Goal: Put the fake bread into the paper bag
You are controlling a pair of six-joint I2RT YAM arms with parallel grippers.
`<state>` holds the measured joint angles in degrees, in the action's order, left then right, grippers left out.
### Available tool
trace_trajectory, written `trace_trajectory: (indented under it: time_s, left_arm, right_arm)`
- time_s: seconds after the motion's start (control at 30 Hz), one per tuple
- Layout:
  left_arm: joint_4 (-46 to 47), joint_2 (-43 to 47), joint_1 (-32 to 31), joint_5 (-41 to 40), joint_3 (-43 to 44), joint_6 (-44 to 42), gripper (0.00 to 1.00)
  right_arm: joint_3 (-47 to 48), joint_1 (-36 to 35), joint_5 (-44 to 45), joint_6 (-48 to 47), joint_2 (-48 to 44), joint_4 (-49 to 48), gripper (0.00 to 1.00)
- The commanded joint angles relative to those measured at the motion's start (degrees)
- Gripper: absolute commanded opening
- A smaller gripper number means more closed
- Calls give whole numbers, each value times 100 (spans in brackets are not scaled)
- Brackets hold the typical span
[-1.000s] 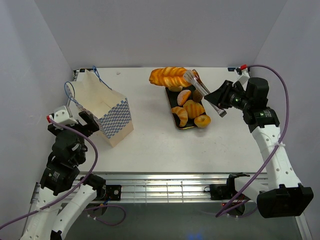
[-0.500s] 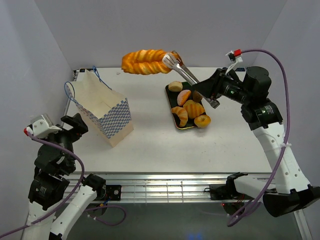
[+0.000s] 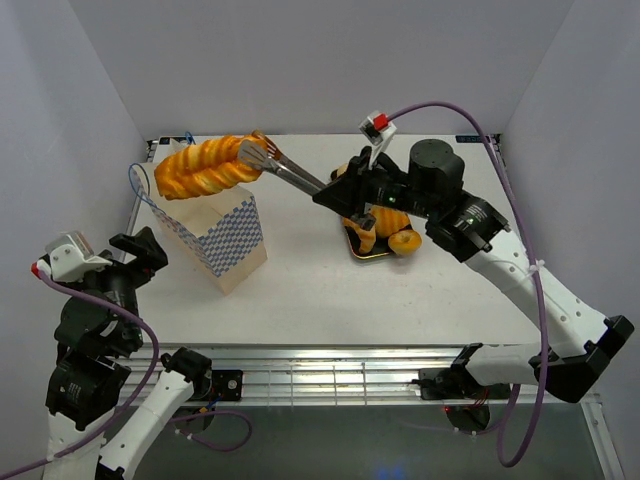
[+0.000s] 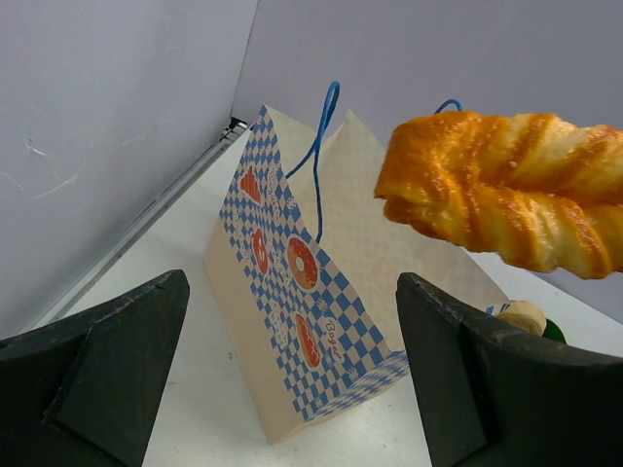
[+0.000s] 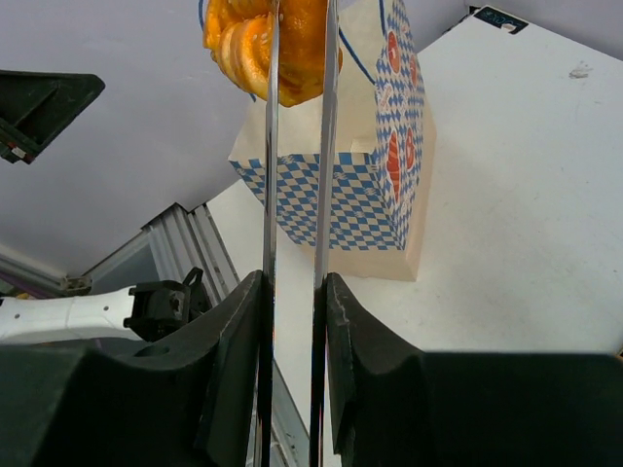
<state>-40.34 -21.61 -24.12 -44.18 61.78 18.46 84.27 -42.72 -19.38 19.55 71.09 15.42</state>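
Observation:
A long ridged golden loaf (image 3: 205, 168) of the fake bread hangs in the air over the open mouth of the paper bag (image 3: 218, 232). Metal tongs (image 3: 290, 176) pinch it, and my right gripper (image 3: 335, 192) is shut on the tongs' arms. The right wrist view shows the loaf (image 5: 255, 41) at the tongs' tips (image 5: 270, 146) above the checkered bag (image 5: 389, 185), with the right gripper (image 5: 292, 321) closed around them. My left gripper (image 3: 140, 252) stands open left of the bag, holding nothing; in its view the gripper (image 4: 292, 389) faces the bag (image 4: 302, 311) and loaf (image 4: 506, 199).
A dark tray (image 3: 357, 250) right of centre holds round buns and wedges (image 3: 405, 240), partly hidden under my right arm. The bag's blue string handles (image 3: 138, 180) stick up at its left. Walls close in the table on three sides.
My right arm has swung left, carrying the loaf in the tongs from above the tray to above the bag. My left arm has drawn back from the bag, still open.

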Motion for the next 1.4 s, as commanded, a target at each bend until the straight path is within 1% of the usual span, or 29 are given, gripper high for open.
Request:
trace_trajectory:
  time_s: [0.0,0.03,0.1,0.2,0.37,0.4,0.67,0.83,0.97,1.07,1.37]
  left_arm:
    - [-124,-28,-14,-64,89,-97,98]
    - [-115,-28,-14,-90,37,-114,98]
    - [-88,-28,-14,-108,-43,-167,98]
    - [-71,-45,-14,-90,-183,-211,98]
    - [-36,-54,-14,-73,-333,-264,98]
    - [-10,-46,-14,-73,-385,-299,98]
    - [140,-81,-14,94,-676,-299,98]
    - [201,-168,-14,94,-694,-334,98]
    - [307,-186,-14,85,-685,-404,98]
    - [360,-204,-14,103,-676,-422,98]
    - [430,-362,-14,244,-693,-176,98]
  right_arm:
    - [441,-463,706,-425,194,-575,8]
    - [554,-570,803,-478,360,-575,8]
    - [704,-859,1268,-662,615,-514,8]
    - [959,-1106,1664,-768,862,-496,8]
    - [1285,-1335,1911,-953,1372,-426,8]
    - [1355,-1388,2129,-962,1494,-426,8]
    - [1654,-1546,2754,-997,1917,-390,8]
    - [1602,-1555,2799,-953,1847,-557,8]
    - [1513,-1555,2361,-944,1628,-698,8]
    - [1522,-1564,2246,-953,1452,-672,8]
    - [1399,-1564,2315,-1076,1241,-549,8]
